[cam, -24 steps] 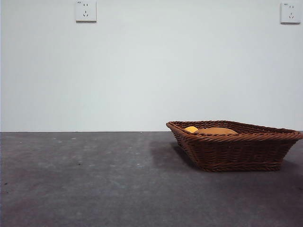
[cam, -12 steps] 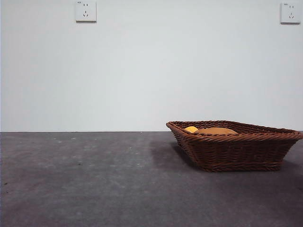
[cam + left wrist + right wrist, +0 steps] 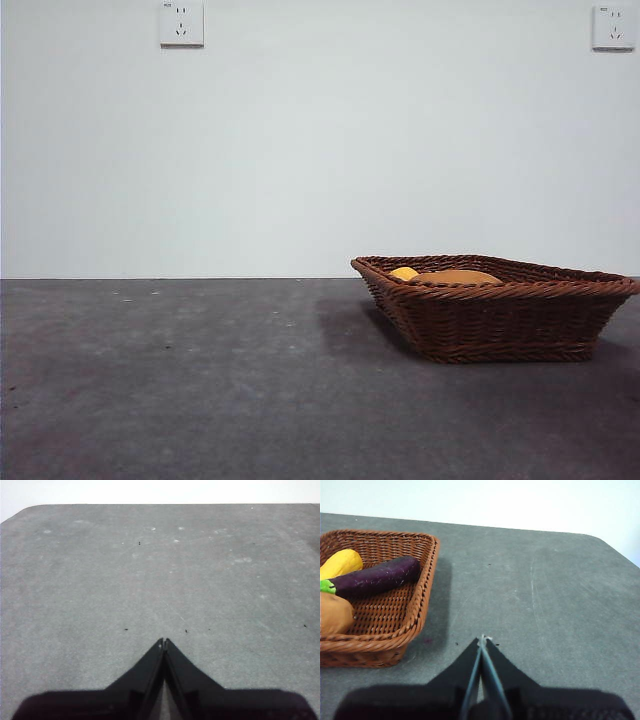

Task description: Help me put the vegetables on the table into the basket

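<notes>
Task looks finished, judging by how things lie. Wicker basket (image 3: 380, 595) sitting on the dark grey bench (image 3: 535, 595), with all three vegetables inside it in the right wrist view: purple eggplant (image 3: 375, 576) with its green cap lying across the woven floor, yellow lumpy vegetable (image 3: 340, 562) just beside it toward the far wall, brown potato (image 3: 335, 612) against the near rim at the picture's edge.

From the front view, same basket (image 3: 500, 315) standing at the right of the bench (image 3: 200, 380), only the tops of the yellow vegetable (image 3: 404, 272) and the potato (image 3: 455, 276) peeking over the braided rim; eggplant hidden below the rim there. No vegetable showing anywhere on the bare bench surface in any view, so nothing apparently left to fetch.

Right gripper (image 3: 483, 639) hanging over the bench just beside the basket, clear of it, fingers pressed together tip to tip and holding nothing. Left gripper (image 3: 163, 641) well away over a bare scuffed stretch of bench (image 3: 150, 570), fingers likewise closed tight, nothing between them. Neither arm visible in the front view, which suggests both pulled back and waiting.

Remaining work, at a guess: none beyond parking the arms, unless something lies outside all three views.
</notes>
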Controlling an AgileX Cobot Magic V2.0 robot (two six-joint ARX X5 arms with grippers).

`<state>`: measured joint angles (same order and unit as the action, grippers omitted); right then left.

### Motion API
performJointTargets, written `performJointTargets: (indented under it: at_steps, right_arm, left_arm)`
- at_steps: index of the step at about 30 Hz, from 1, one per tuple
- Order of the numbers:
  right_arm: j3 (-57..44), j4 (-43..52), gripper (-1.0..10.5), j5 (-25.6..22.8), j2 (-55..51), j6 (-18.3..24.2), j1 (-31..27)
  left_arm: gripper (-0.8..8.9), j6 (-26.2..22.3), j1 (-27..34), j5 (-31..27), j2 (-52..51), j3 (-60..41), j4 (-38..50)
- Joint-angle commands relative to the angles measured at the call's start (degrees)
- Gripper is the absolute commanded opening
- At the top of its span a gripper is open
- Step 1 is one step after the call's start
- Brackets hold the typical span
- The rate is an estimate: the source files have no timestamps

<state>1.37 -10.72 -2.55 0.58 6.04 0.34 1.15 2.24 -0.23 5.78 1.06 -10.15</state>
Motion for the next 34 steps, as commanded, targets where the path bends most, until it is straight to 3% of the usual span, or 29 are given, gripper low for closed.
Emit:
performJointTargets:
  at_steps: [1,34]
  right_arm:
    - [-0.55,0.24,0.0,-0.04,-0.04,0.17,-0.04]
    - [-0.55,0.24,0.0,-0.04,-0.04,0.17,-0.04]
  left_arm:
    - [-0.03,0.33,0.2,0.26,0.22,-0.59,0.59]
    - [-0.03,0.31,0.2,0.26,6.58,-0.57,1.25]
